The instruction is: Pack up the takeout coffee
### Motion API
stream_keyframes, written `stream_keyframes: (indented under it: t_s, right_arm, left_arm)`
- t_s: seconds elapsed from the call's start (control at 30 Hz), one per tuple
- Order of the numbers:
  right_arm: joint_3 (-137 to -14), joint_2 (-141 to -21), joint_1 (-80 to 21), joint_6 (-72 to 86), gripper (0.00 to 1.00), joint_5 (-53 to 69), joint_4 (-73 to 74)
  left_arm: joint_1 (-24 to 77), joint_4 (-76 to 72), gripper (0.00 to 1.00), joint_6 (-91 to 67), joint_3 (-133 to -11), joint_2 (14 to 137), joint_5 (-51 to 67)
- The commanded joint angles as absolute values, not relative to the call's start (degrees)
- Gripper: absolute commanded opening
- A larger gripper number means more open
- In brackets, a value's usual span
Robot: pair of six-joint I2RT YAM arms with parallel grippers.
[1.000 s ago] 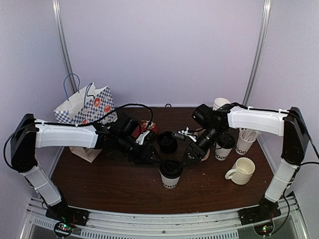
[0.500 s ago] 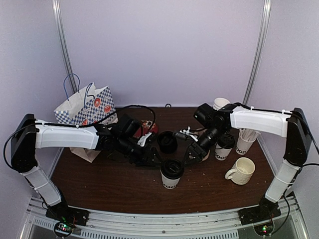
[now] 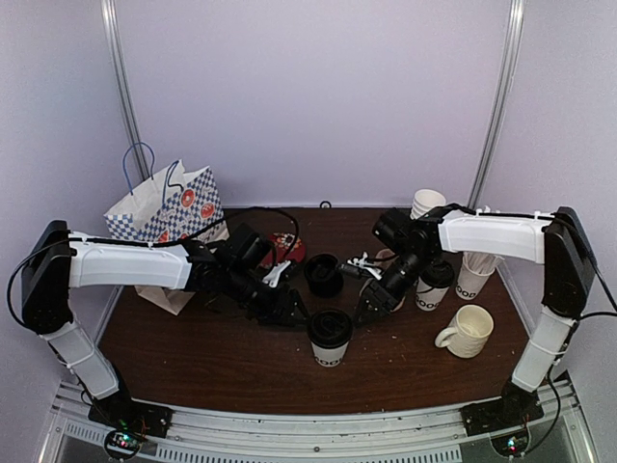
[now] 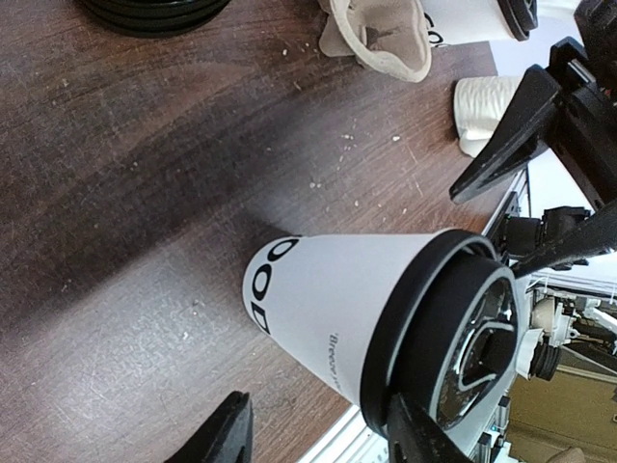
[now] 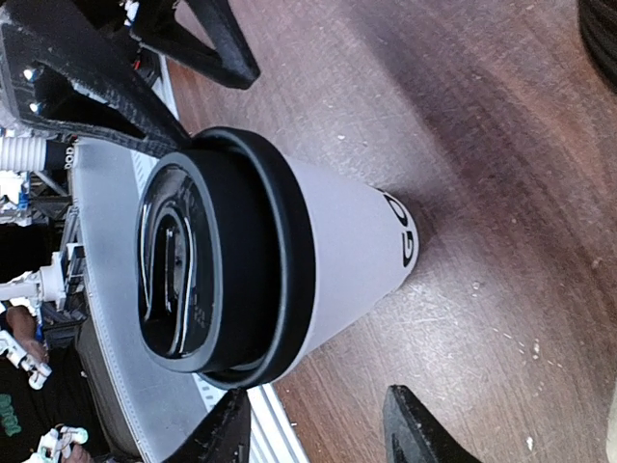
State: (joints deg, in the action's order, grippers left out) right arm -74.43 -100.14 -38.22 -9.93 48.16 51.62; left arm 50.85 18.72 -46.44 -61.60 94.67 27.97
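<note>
The left gripper (image 3: 291, 311) stands half open, holding nothing. The cup (image 3: 330, 340) stands upright just ahead of its black fingers (image 4: 231, 439), and it is a smooth white paper cone with black lettering and a glossy domed plastic lid. The right gripper (image 3: 370, 308), likewise half open and empty, faces the cup from the other side. Past the cup from the left gripper lies the carrier (image 4: 381, 39) (rough beige pulp) on the scratched, crumb-flecked wooden table (image 4: 125, 212).

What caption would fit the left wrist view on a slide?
Left gripper, open, facing a lidded white paper cup that stands on the brown table.
</note>
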Motion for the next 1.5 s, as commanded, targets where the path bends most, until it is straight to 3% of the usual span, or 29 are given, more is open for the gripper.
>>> stream_keyframes:
  t_s: [0.0, 0.53, 1.07, 1.27, 1.47]
  right_arm:
    - [-75.39, -102.12, -38.01, -9.81, 0.50, 51.48, 51.92]
    - [-75.22, -103.41, -38.01, -8.99, 0.53, 61.30, 52.25]
    - [-75.30, -110.73, -37.69, -4.64, 0.28, 46.22, 52.12]
    - [-76.24, -114.69, -37.62, -3.69, 0.24, 40.12, 52.91]
    - [-79.09, -115.29, -37.27, -4.70, 0.22, 39.94, 54.85]
  left_arm:
    - [51.06, 19.66, 0.49, -45.05, -61.87, 95.58, 26.83]
    - [51.24, 19.43, 0.48, -44.14, -64.07, 96.68, 27.58]
    - [51.65, 20.04, 0.47, -43.31, -62.84, 99.87, 26.10]
    - [51.64, 25.44, 0.43, -37.74, -59.56, 104.39, 16.95]
    - [52.09, 23.87, 0.44, -37.37, -60.04, 102.70, 18.25]
